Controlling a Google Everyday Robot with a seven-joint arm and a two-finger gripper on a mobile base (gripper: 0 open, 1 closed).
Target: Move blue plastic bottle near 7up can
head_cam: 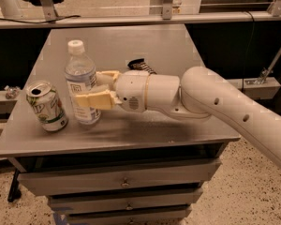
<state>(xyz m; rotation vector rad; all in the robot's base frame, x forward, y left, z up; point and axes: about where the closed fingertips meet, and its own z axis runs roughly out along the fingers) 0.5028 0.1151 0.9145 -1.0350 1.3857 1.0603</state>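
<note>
The blue plastic bottle (pixel 81 84), clear with a white cap and a white-and-blue label, stands upright on the grey table (pixel 168 46) at the front left. My gripper (pixel 88 88) reaches in from the right and is shut on the bottle at label height, with one cream finger (pixel 92 100) in front of it and the other behind. The 7up can (pixel 47 106), white and green with an open silver top, stands just left of the bottle with a small gap between them.
A flat black snack bar (pixel 141 64) lies on the table behind my wrist. The table's front edge (pixel 117 144) is close below the bottle and can, with drawers underneath. A metal rail runs across the back.
</note>
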